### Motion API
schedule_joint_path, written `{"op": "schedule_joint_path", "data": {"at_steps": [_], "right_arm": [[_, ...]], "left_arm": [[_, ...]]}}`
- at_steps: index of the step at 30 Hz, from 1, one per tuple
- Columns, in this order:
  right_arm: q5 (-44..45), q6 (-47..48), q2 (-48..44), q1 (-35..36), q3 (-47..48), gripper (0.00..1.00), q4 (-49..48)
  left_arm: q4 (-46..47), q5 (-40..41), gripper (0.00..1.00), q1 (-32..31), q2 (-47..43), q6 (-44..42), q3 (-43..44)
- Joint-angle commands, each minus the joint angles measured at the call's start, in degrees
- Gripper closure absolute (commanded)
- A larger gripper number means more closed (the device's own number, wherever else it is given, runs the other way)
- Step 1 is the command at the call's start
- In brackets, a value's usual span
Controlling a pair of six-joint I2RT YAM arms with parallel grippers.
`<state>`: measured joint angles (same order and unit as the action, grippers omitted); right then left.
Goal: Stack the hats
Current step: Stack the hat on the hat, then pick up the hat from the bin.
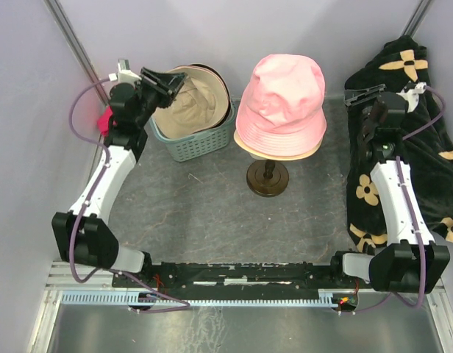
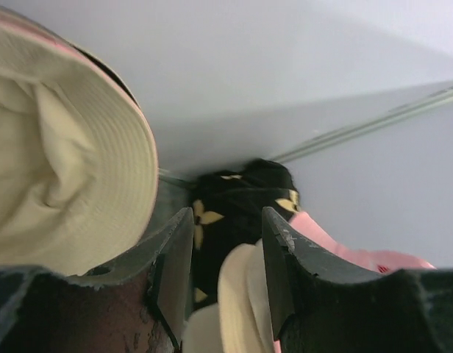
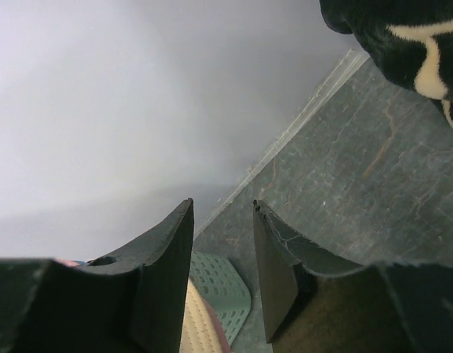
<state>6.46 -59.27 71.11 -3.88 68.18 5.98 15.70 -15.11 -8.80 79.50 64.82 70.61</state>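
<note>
- Pink fabric topped the stack: a pink bucket hat (image 1: 280, 103) sat crown-up over a cream hat (image 1: 285, 156), of which only the brim edge showed beneath it.
- Both hats rested on a dark round-based hat stand (image 1: 268, 178) standing near the middle of the grey surface (image 1: 204, 213).
- A tan hat (image 1: 186, 107) lay crown-down in a teal mesh basket (image 1: 193, 145) to the left of the stand, with darker brim edges nested around it.
- The left end effector (image 1: 168, 82) hovered at the basket's back left rim, just over the tan hat's brim; its fingers were spread with nothing between them.
- The right end effector (image 1: 355, 94) was raised at the far right, well apart from the hats, its fingers likewise parted and empty.
- A black cloth with beige flower marks (image 1: 425, 158) draped down the right side, beside the right arm.
- A small magenta cloth (image 1: 105, 120) showed behind the left arm.
</note>
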Motion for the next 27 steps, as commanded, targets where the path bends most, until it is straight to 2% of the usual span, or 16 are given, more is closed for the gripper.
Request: {"op": "schedule_joint_path", "data": {"at_steps": [1, 5, 16, 18, 27], "right_arm": [[1.6, 6.2, 1.3, -0.2, 5.9, 0.53, 5.8], [1.5, 7.4, 1.1, -0.2, 5.4, 0.53, 5.3], [1.7, 7.2, 2.8, 1.6, 3.8, 0.52, 1.7], [1.9, 7.1, 3.1, 1.8, 3.3, 0.52, 1.2], [1.6, 6.5, 4.2, 3.1, 2.2, 0.52, -1.3]], "left_arm": [[-20.8, 7.7, 0.51, -1.5, 6.8, -12.4, 14.3], [-35.0, 13.7, 0.49, -3.2, 14.8, -15.3, 29.1], [-60.0, 20.8, 0.44, -3.0, 35.6, -7.9, 63.6], [-60.6, 20.6, 0.43, -3.0, 37.1, -6.4, 66.1], [-60.2, 22.9, 0.39, -3.0, 39.4, -3.2, 67.6]]}}
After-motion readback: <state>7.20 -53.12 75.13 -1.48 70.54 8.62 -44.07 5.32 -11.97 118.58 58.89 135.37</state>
